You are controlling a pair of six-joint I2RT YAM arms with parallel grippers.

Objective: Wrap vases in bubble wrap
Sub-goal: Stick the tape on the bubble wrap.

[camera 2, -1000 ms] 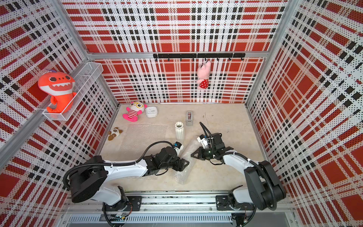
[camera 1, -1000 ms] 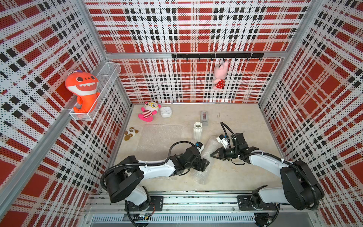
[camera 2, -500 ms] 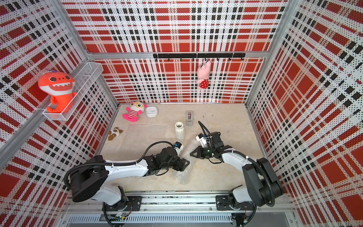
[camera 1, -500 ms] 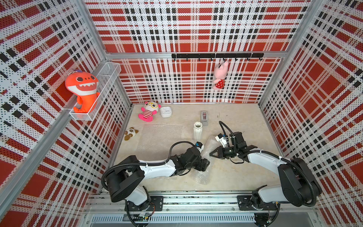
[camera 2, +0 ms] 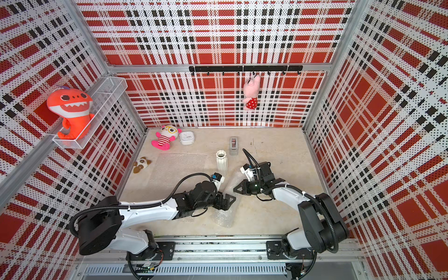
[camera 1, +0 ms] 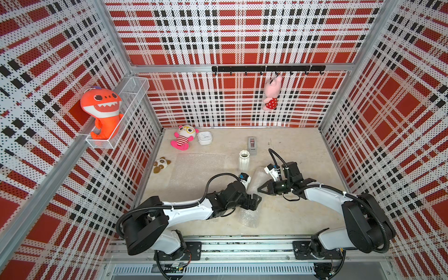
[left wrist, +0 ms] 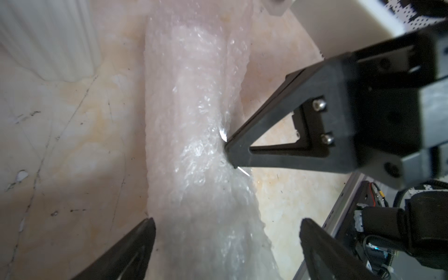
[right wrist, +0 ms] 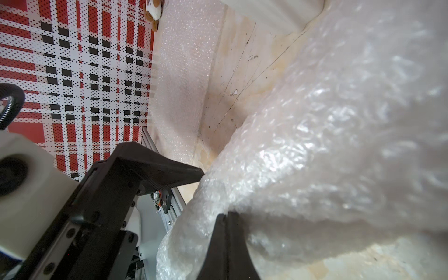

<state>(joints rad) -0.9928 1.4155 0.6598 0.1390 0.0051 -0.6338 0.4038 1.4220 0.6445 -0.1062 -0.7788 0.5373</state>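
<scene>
In both top views one white ribbed vase point(camera 1: 244, 160) point(camera 2: 221, 161) stands upright mid-table. A flat sheet of bubble wrap point(camera 1: 198, 169) lies to its left. A second piece of bubble wrap point(camera 1: 251, 213) point(left wrist: 201, 145) point(right wrist: 315, 121) lies rolled into a long bundle near the front; what is inside it is blurred. My left gripper point(camera 1: 256, 202) point(left wrist: 225, 223) is open, its fingers point(left wrist: 135, 244) straddling the roll without touching it. My right gripper point(camera 1: 259, 190) point(right wrist: 226, 215) is shut, its tips pressed against the roll's side. Whether film is pinched cannot be told.
A grey tape dispenser point(camera 1: 252, 145) stands behind the vase. A small white box point(camera 1: 205, 138) and a pink plush point(camera 1: 183, 138) sit at the back left, and a brown-and-white toy point(camera 1: 161, 164) lies by the left wall. The metal rail point(camera 1: 242, 244) borders the front edge.
My left gripper has opened wide and let go of the roll. My shut right gripper has crept slightly left, against the roll.
</scene>
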